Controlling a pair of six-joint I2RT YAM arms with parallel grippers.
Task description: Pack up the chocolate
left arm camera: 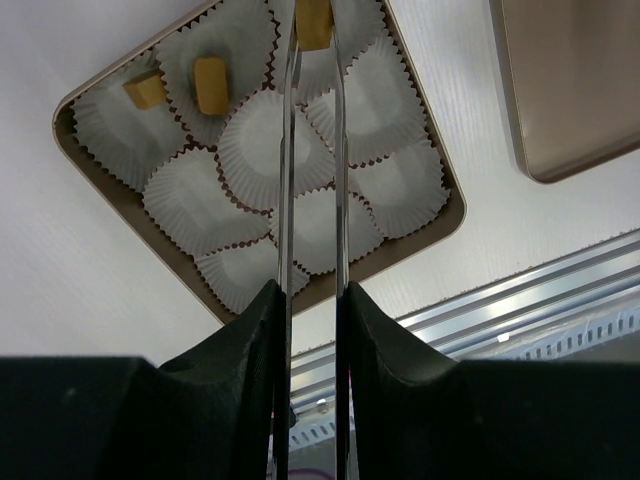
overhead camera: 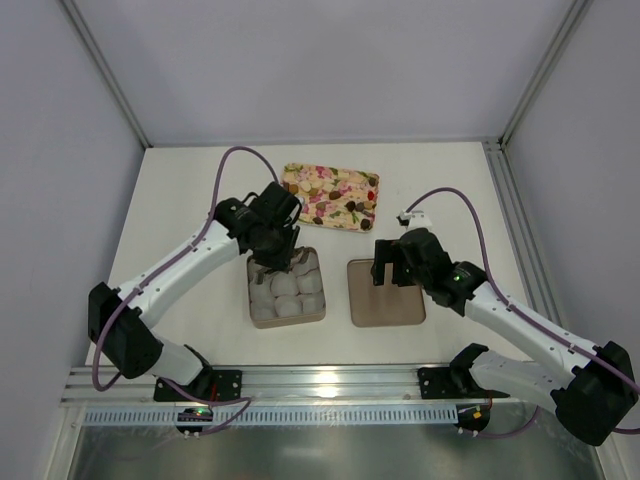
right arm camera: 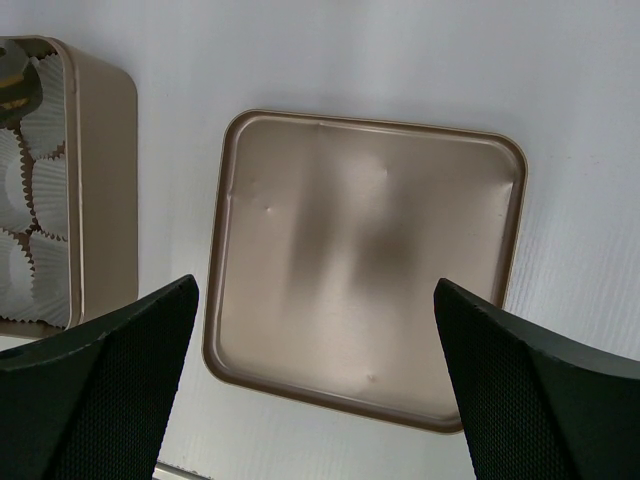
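The square brown box (overhead camera: 252,300) holds several white paper cups. In the left wrist view, two tan-gold chocolates (left arm camera: 146,92) (left arm camera: 210,84) lie in cups at the box's far corner (left arm camera: 400,247). My left gripper (left arm camera: 312,295) is shut on metal tongs (left arm camera: 290,150), and the tong tips pinch a third tan-gold chocolate (left arm camera: 313,22) over a far cup. In the top view the left gripper (overhead camera: 275,262) is over the box's far edge. My right gripper (right arm camera: 315,288) is open and empty above the box lid (right arm camera: 365,265).
The lid (overhead camera: 386,293) lies upturned right of the box, under the right gripper (overhead camera: 385,268). A floral-patterned tray (overhead camera: 331,197) with several chocolates lies behind both. A metal rail (overhead camera: 330,382) runs along the near table edge. The box also shows at the left of the right wrist view (right arm camera: 100,180).
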